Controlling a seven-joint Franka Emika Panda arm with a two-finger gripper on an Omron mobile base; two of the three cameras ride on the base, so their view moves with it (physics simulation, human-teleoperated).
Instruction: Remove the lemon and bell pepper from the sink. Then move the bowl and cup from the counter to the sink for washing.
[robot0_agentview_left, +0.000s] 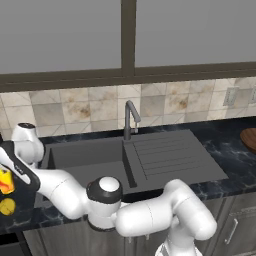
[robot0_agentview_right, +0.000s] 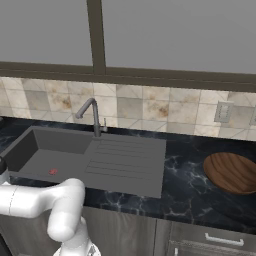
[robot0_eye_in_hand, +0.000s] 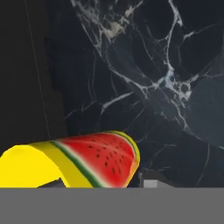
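Note:
The yellow cup (robot0_agentview_left: 4, 183) with its red mark hangs at the far left edge, over the dark counter left of the sink (robot0_agentview_left: 85, 156). My gripper (robot0_agentview_left: 8, 174) is shut on it. In the hand view the cup (robot0_eye_in_hand: 83, 164) lies sideways between the fingertips of the gripper (robot0_eye_in_hand: 100, 183), its watermelon mark facing up. The lemon (robot0_agentview_left: 7, 206) rests on the counter just below the cup. The brown wooden bowl (robot0_agentview_right: 232, 172) sits on the counter right of the sink (robot0_agentview_right: 45, 145). The bell pepper is out of view.
A grey faucet (robot0_agentview_left: 131, 117) stands behind the basin, with the ribbed drainboard (robot0_agentview_left: 167, 152) to its right. A flat reddish disc (robot0_agentview_right: 53, 171) lies on the basin floor. My arm stretches across the counter's front edge toward the left.

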